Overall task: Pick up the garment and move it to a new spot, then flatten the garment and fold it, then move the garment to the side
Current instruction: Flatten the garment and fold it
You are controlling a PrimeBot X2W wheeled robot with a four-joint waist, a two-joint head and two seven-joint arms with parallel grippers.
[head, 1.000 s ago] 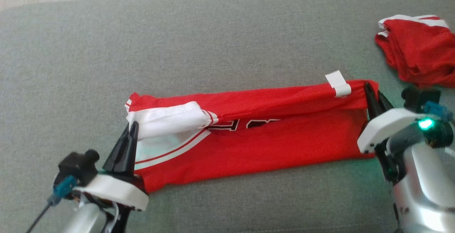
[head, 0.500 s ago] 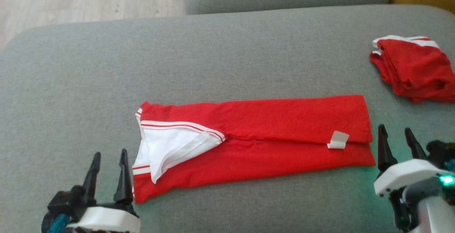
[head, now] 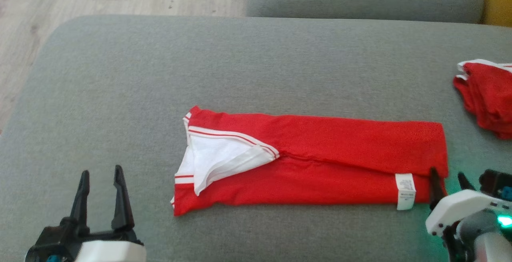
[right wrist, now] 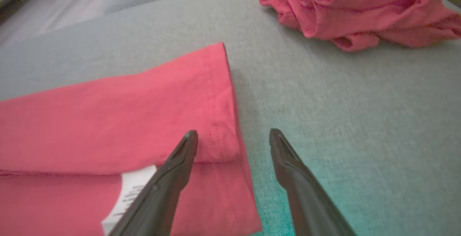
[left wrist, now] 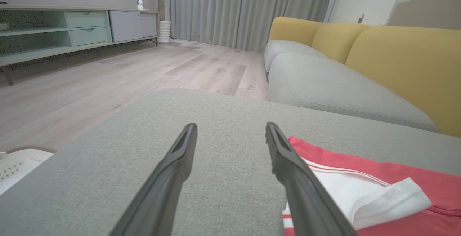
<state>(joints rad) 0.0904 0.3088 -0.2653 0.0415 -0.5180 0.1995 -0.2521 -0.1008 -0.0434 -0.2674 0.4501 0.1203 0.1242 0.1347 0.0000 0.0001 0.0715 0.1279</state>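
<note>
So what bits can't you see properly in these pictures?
- Label on the folded red garment: writing too small in the head view; in the right wrist view a finger of the right gripper covers part.
- Other red garment: cut off by the head view's right edge.
- White basket: cut off at the left wrist view's corner.

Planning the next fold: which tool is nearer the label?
Right. The right tool sits beside the label; the left tool is off the opposite end of the shirt.
</note>
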